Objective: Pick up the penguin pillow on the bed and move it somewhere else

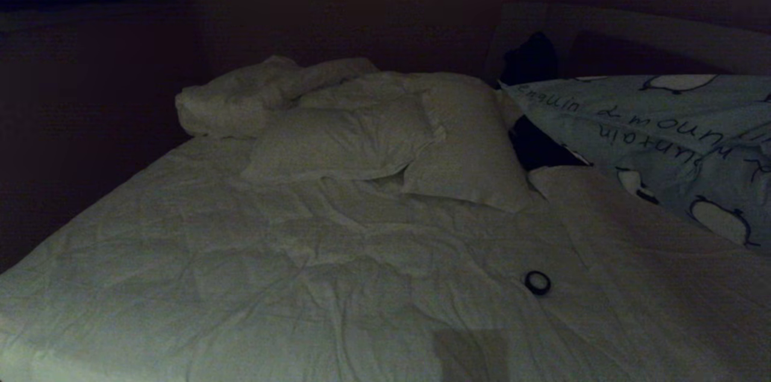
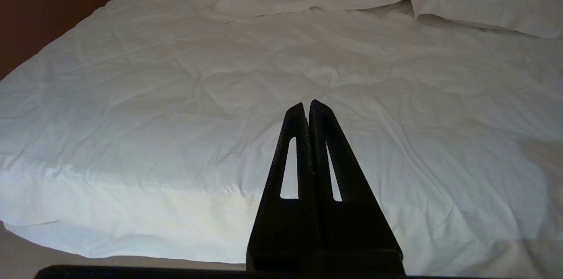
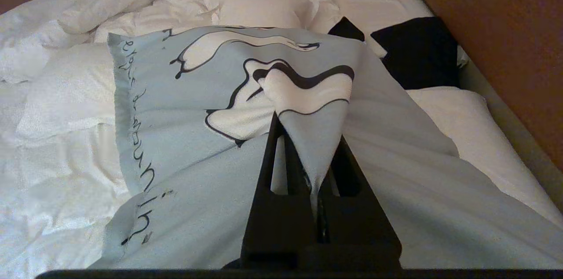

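The penguin pillow (image 1: 662, 129) is light blue with black-and-white penguins and dark script, and it is raised at the right side of the bed (image 1: 241, 249). In the right wrist view my right gripper (image 3: 310, 138) is shut on a fold of the penguin pillow (image 3: 198, 107), and the cloth is pulled into a peak between the fingers. The fingertips are hidden under that fold. My left gripper (image 2: 308, 105) is shut and empty, hanging over the wrinkled white duvet of the bed (image 2: 132, 94). Neither gripper shows in the head view.
Two white pillows (image 1: 337, 141) (image 1: 470, 141) lie at the head of the bed, with a crumpled white heap (image 1: 241, 93) behind them. A small black ring (image 1: 537, 282) rests on the duvet. A dark cushion (image 3: 418, 50) and the headboard (image 1: 632, 32) lie behind the penguin pillow.
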Controlling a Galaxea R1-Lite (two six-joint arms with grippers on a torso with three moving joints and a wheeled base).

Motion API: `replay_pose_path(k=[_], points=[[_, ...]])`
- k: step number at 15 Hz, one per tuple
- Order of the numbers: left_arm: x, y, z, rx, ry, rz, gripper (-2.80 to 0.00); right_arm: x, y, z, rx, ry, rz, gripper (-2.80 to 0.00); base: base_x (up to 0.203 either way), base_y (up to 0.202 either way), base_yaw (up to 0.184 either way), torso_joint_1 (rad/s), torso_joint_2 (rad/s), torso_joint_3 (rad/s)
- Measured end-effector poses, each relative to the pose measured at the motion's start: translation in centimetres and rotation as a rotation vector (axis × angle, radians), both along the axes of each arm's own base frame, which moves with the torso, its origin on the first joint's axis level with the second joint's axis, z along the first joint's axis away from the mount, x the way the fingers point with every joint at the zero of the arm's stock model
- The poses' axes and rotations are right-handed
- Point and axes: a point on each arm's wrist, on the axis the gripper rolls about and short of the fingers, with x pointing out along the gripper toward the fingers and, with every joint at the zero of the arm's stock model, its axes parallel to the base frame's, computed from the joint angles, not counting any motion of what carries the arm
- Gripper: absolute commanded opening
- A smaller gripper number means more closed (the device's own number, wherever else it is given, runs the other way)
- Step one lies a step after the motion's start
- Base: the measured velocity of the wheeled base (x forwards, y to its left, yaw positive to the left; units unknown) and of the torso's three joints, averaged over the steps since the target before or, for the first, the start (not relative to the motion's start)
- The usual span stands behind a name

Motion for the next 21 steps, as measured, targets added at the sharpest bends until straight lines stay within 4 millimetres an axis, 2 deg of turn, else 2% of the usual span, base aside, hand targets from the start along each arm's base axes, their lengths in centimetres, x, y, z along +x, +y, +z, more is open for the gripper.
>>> replay_pose_path(k=[8, 21], points=[[0.0, 0.0, 0.0, -0.001, 0.000, 0.000, -2.80, 0.6, -0.3, -0.2, -0.004, -0.004, 0.000, -2.80, 0.001, 0.007, -0.001, 0.000, 0.00, 0.001], [0.0, 0.0, 0.0, -0.001, 0.000, 0.000, -2.80, 1.2, -0.7, -0.7, 0.008, 0.017, -0.001, -2.80, 0.000, 0.188, -0.001, 0.001, 0.00, 0.002]])
